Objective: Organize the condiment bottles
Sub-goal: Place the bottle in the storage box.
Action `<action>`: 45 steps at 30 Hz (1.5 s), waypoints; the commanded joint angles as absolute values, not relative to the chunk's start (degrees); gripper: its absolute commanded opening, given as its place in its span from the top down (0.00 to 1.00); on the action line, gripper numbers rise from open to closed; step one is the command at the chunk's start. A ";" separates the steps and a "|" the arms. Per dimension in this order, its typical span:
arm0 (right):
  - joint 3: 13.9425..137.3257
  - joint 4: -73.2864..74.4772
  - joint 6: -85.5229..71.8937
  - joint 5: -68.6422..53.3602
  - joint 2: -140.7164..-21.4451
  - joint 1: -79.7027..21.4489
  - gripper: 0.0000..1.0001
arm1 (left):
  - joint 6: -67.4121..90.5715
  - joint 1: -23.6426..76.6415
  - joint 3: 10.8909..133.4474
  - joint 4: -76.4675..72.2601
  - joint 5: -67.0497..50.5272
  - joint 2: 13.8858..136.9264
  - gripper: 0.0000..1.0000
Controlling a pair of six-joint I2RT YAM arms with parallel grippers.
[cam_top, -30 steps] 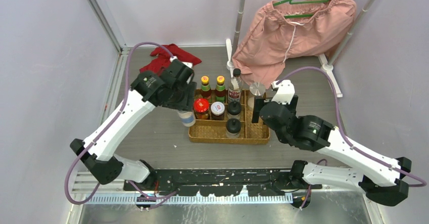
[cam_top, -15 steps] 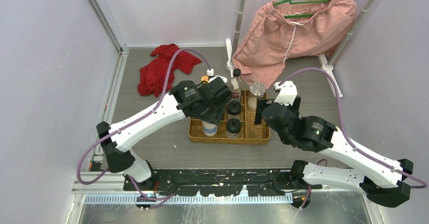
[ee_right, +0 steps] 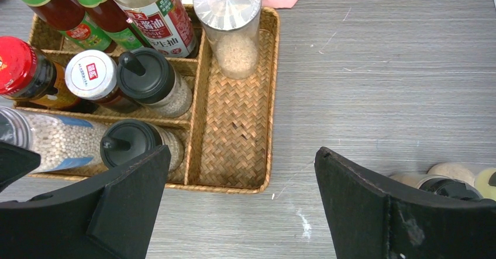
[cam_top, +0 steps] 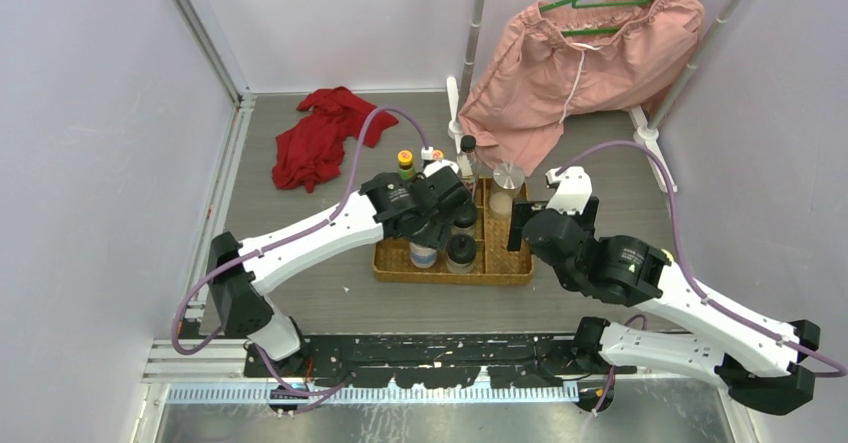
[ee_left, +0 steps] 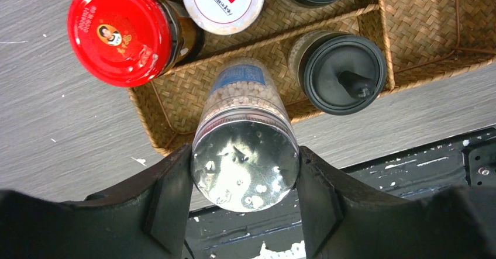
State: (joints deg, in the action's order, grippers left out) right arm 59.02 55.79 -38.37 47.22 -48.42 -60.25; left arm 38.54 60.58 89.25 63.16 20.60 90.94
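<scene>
Left tool (ee_left: pixel 243 171) pinches a silver-lidded shaker (ee_left: pixel 245 148) of white grains, tilted into the wicker tray's (ee_left: pixel 169 104) front-left compartment beside a black-capped shaker (ee_left: pixel 342 75). Right tool (ee_right: pixel 240 154), spread and empty, hovers nearby. Next, probably: stand the shaker upright, then release.

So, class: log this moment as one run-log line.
left gripper: grips silver-lidded jar, tilted into near-left compartment of tray | right gripper: open, empty

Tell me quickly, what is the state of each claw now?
Left claw: closed on the silver-lidded jar.
Right claw: open, empty.
</scene>
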 commanded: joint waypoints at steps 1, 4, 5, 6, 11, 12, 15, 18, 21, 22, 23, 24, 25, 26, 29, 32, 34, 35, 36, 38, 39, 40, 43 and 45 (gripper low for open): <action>58.30 55.46 -40.06 47.83 -46.99 -60.03 0.00 | 38.49 59.99 88.14 57.00 22.10 90.87 0.56; 57.82 55.68 -40.25 47.68 -46.58 -59.91 0.00 | 38.67 59.51 86.92 55.82 21.68 90.88 0.56; 57.64 55.63 -40.33 47.72 -46.43 -59.87 0.00 | 38.67 59.39 86.34 55.26 21.52 90.84 0.56; 57.51 55.63 -40.36 47.64 -46.29 -59.91 0.00 | 38.74 59.15 85.91 55.05 21.22 90.90 0.56; 56.66 55.18 -40.51 47.30 -46.24 -59.90 0.00 | 39.17 58.46 83.86 53.97 20.19 90.90 0.55; 56.53 55.07 -40.52 47.29 -46.28 -59.80 0.00 | 39.22 58.37 83.47 53.62 20.02 90.91 0.55; 56.30 54.77 -40.52 47.09 -46.44 -59.85 0.00 | 39.45 58.12 82.40 52.73 19.29 91.10 0.54; 56.18 54.55 -40.53 46.92 -46.61 -59.84 0.00 | 39.62 58.01 81.48 51.86 18.75 91.31 0.53; 56.07 54.45 -40.52 46.80 -46.77 -59.69 0.00 | 39.74 57.84 80.61 51.22 18.19 91.45 0.52; 56.00 54.33 -40.52 46.72 -46.81 -59.74 0.00 | 39.73 57.86 80.45 51.15 18.07 91.52 0.49; 55.99 54.24 -40.52 46.64 -46.87 -59.71 0.00 | 39.73 57.81 80.42 51.26 18.02 91.51 0.46; 55.99 54.23 -40.47 46.67 -46.97 -59.69 0.00 | 39.73 57.83 80.42 51.36 18.02 91.65 0.45; 55.99 54.18 -40.46 46.54 -46.94 -59.72 0.01 | 39.73 57.83 80.42 51.40 18.06 91.65 0.43; 55.99 54.08 -40.39 46.49 -47.03 -59.68 0.00 | 39.73 57.83 80.42 51.41 18.10 91.58 0.42; 56.14 53.98 -40.27 46.06 -47.34 -59.70 0.00 | 39.57 57.81 80.61 51.62 18.34 91.57 0.38; 56.23 53.88 -40.22 45.83 -47.61 -59.63 0.00 | 39.01 57.78 81.05 51.83 18.03 91.55 0.36; 56.29 53.88 -40.19 45.66 -47.76 -59.60 0.00 | 38.63 57.83 81.28 52.08 17.95 91.35 0.33; 56.38 54.00 -40.26 45.64 -47.76 -59.59 0.00 | 38.53 57.77 81.30 52.11 18.11 91.14 0.31; 56.46 54.11 -40.19 45.51 -47.84 -59.64 0.00 | 38.35 57.71 81.25 52.07 18.07 90.88 0.30; 56.59 54.42 -40.38 45.58 -47.94 -59.64 0.00 | 37.76 57.72 81.20 51.86 18.16 90.17 0.27; 56.64 54.83 -40.61 45.83 -47.94 -59.66 0.00 | 37.48 57.74 81.21 51.86 18.33 89.76 0.16; 56.75 55.23 -40.91 46.05 -48.04 -59.63 0.00 | 37.18 57.68 81.40 52.02 18.60 89.37 0.13; 57.14 57.10 -42.30 47.99 -48.33 -59.15 0.00 | 36.80 57.66 83.55 54.55 20.89 87.97 0.06; 57.97 59.52 -44.16 50.17 -48.88 -57.50 0.00 | 36.65 57.64 85.05 56.74 23.40 86.71 0.01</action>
State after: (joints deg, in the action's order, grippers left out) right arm 55.92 56.14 -40.47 45.60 -48.27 -59.42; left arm 37.69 57.93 81.03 54.30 19.05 91.50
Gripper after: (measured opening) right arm 0.995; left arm 0.965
